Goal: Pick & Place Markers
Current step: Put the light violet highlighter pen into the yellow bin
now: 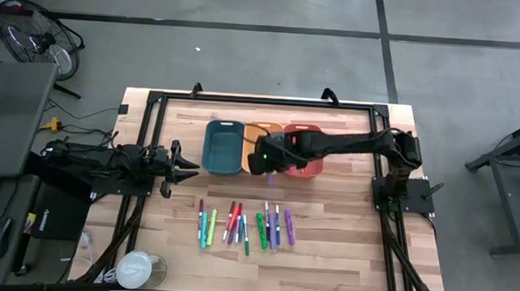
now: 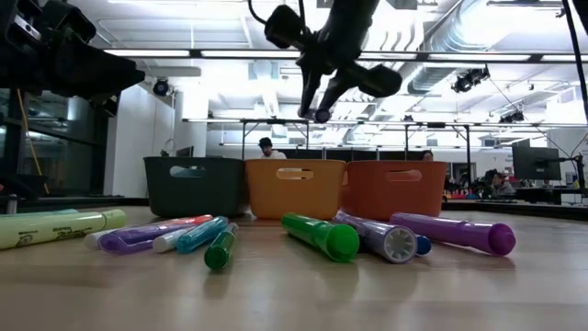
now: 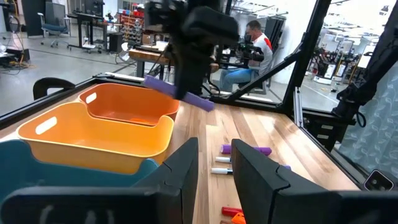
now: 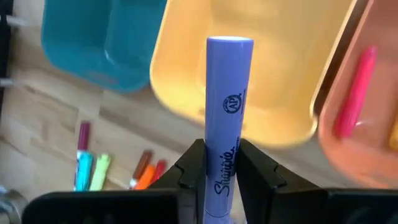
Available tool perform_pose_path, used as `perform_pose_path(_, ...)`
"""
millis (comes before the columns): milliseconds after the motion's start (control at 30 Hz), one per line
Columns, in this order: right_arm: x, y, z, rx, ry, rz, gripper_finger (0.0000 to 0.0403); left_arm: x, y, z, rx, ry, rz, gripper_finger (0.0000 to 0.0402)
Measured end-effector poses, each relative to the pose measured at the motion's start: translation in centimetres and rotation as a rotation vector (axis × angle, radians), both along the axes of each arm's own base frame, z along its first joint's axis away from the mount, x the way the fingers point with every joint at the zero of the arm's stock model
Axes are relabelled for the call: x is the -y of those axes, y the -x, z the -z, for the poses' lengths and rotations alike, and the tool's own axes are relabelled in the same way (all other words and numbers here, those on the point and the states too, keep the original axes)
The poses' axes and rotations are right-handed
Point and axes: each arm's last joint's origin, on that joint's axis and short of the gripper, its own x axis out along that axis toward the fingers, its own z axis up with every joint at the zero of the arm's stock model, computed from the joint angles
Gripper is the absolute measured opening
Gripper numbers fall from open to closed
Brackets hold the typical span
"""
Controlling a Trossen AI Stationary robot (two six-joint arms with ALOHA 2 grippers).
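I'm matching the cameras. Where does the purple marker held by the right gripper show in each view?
High: purple marker under the right gripper, at the yellow bin's near edge.
Low: top centre, above the yellow bin.
Left wrist: slanted, above the yellow bin.
Right wrist: centre, upright, over the yellow bin.
Landmark: the yellow bin.

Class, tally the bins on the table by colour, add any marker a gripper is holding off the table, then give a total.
Teal bin: 1
Yellow-orange bin: 1
Orange bin: 1
Purple marker held in the right gripper: 1
Total: 4
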Motion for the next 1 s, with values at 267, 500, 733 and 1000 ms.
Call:
perform_pose_path(267,4.5,-0.6,1.0,0.025,0.006,0.056,0.0062,0.0,0.0,0.0,0.0,0.0,0.0,0.0094)
perform_pose_path(500,6.3,-1.9,3.5,0.023,-0.021,0.071,0.0061,0.0,0.0,0.0,0.0,0.0,0.001,0.0094)
perform_pose_path(733,6.9,-2.4,5.3,-0.017,-0.025,0.085,0.0067,0.0,0.0,0.0,0.0,0.0,0.0,0.0094)
perform_pose_path(1000,6.8,-2.2,5.7,-0.059,-0.013,0.092,0.0074,0.0,0.0,0.0,0.0,0.0,0.0,0.0094)
